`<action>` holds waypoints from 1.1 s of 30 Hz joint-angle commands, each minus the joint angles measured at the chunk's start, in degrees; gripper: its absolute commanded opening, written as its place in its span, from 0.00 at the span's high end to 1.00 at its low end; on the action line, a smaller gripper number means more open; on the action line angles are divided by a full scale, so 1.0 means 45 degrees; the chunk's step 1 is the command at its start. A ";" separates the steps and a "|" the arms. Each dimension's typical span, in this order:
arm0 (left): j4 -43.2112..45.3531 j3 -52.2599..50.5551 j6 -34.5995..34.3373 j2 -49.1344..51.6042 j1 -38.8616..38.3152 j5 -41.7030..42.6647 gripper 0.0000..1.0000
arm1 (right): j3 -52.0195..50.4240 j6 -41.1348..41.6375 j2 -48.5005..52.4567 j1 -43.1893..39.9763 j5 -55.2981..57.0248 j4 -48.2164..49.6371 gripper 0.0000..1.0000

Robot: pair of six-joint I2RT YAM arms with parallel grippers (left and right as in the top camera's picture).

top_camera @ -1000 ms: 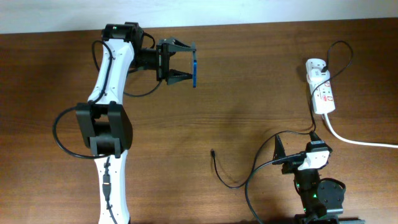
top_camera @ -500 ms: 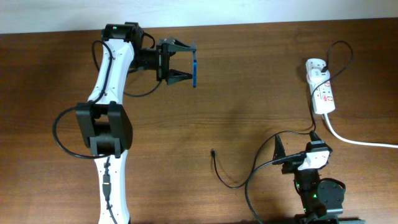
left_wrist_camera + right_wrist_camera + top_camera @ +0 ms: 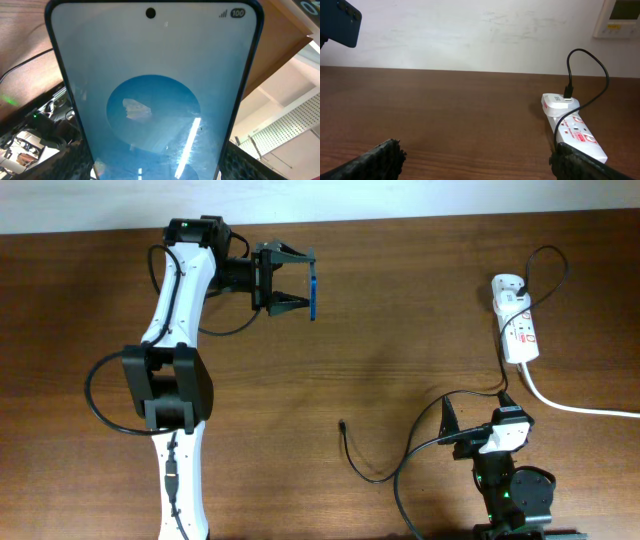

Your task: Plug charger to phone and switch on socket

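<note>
phone [image 3: 150,100]: 1 | charger [image 3: 346,438]: 1 | socket [image 3: 518,330]: 1 | white cord [image 3: 580,408]: 1 | table [image 3: 400,310]: 1

- Flat rectangular smartphone [image 3: 150,100]: pale light-blue screen, deeper blue disc at centre, dark navy frame, black dot at 12 o'clock.
- White elongated plastic power strip [image 3: 517,328], at 3 o'clock on the table: white body with red markings.
- Thin black charger cable [image 3: 348,445]: plain black.
- Brown wooden table [image 3: 400,330]: dark brown with a streaked grain.
</note>
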 commanded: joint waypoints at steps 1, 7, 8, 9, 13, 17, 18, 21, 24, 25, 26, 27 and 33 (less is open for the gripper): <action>-0.0063 0.0359 -0.0010 -0.0039 0.0015 0.0743 0.30 | -0.0068 0.0019 -0.0083 0.0083 0.0102 -0.0068 0.02; -0.0063 0.0359 -0.0010 -0.0039 0.0015 0.0743 0.31 | -0.0068 0.0019 -0.0083 0.0083 0.0102 -0.0058 0.02; -0.0063 0.0359 -0.0010 -0.0039 0.0015 0.0743 0.30 | -0.0068 0.0019 -0.0083 0.0083 0.0102 -0.0058 0.02; -0.0063 0.0359 -0.0010 -0.0039 0.0015 0.0743 0.30 | -0.0068 0.0019 -0.0083 0.0083 0.0102 -0.0058 0.02; -0.0063 0.0359 -0.0015 -0.0039 0.0015 0.0743 0.30 | -0.0068 0.0986 -0.0083 0.0087 -0.1345 0.0078 0.02; -0.0063 0.0359 -0.0015 -0.0039 0.0015 0.0743 0.30 | -0.0068 0.6178 -0.0083 0.0083 -0.5780 0.0282 0.02; -0.0063 0.0359 -0.0015 -0.0039 0.0019 0.0743 0.30 | -0.0068 0.7062 -0.0083 0.0083 -0.5979 0.0291 0.02; -0.0063 0.0359 -0.0015 -0.0039 0.0015 0.0743 0.30 | -0.0063 0.8029 -0.0083 0.0083 -0.6688 0.1005 0.02; -0.0063 0.0359 -0.0015 -0.0039 0.0015 0.0743 0.30 | 0.0316 0.8019 -0.0029 0.0083 -0.7276 0.1083 0.02; -0.0063 0.0359 -0.0015 -0.0039 0.0019 0.0743 0.30 | 0.0602 0.8014 0.0097 0.0063 -0.7441 0.1078 0.02; -0.0063 0.0359 -0.0015 -0.0039 0.0015 0.0743 0.30 | 0.0826 0.8014 0.0189 0.0063 -0.7359 0.1098 0.02; -0.0063 0.0359 -0.0015 -0.0039 0.0015 0.0743 0.30 | 0.1103 0.8014 0.0253 0.0063 -0.7082 0.1103 0.02; -0.0063 0.0359 -0.0015 -0.0039 -0.0010 0.0743 0.30 | 0.4114 0.7286 0.0495 0.0063 -0.5362 0.1496 0.02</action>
